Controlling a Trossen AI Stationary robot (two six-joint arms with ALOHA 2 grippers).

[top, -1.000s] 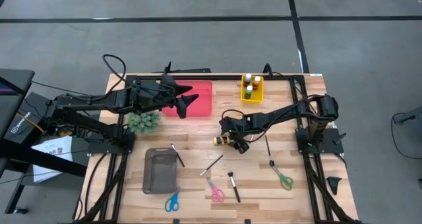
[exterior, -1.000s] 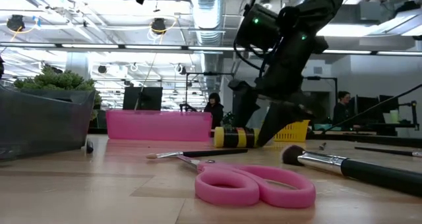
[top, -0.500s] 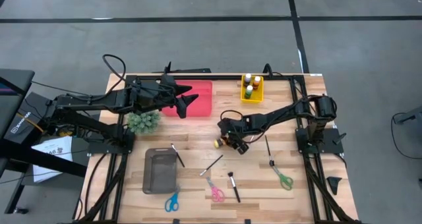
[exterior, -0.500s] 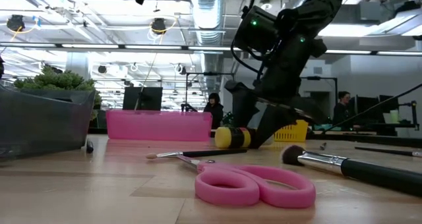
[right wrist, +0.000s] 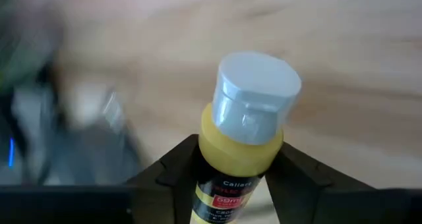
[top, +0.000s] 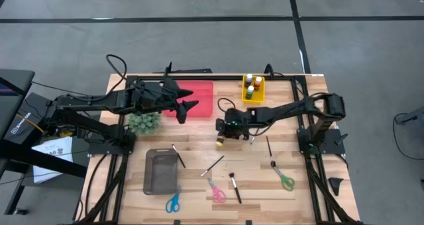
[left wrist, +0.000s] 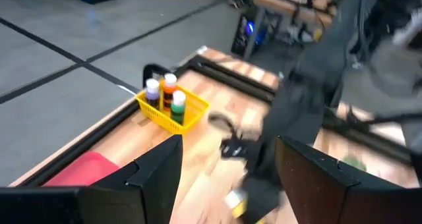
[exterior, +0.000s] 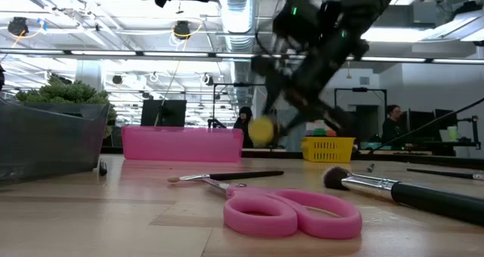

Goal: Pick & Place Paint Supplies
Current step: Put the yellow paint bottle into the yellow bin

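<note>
Right gripper (top: 225, 134), centre of the high view, is clamped on the yellow paint bottle (right wrist: 241, 141), lifted clear of the table (top: 199, 185). Left gripper (top: 187, 106), fingers apart, hovers over the pink tray (top: 202, 92) at upper centre. More bottles stand in the yellow basket (top: 254, 96); paintbrushes (top: 213, 165) lie lower centre.

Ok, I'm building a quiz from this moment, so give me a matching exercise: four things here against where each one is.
Things:
1. yellow paint bottle
2. yellow basket
3. pink scissors
4. left gripper

Places:
A. above the pink tray
B. far edge of the table, holding bottles
C. between the right gripper fingers, off the table
D. flat near the table's front edge

Pairs: 1-C, 2-B, 3-D, 4-A
</note>
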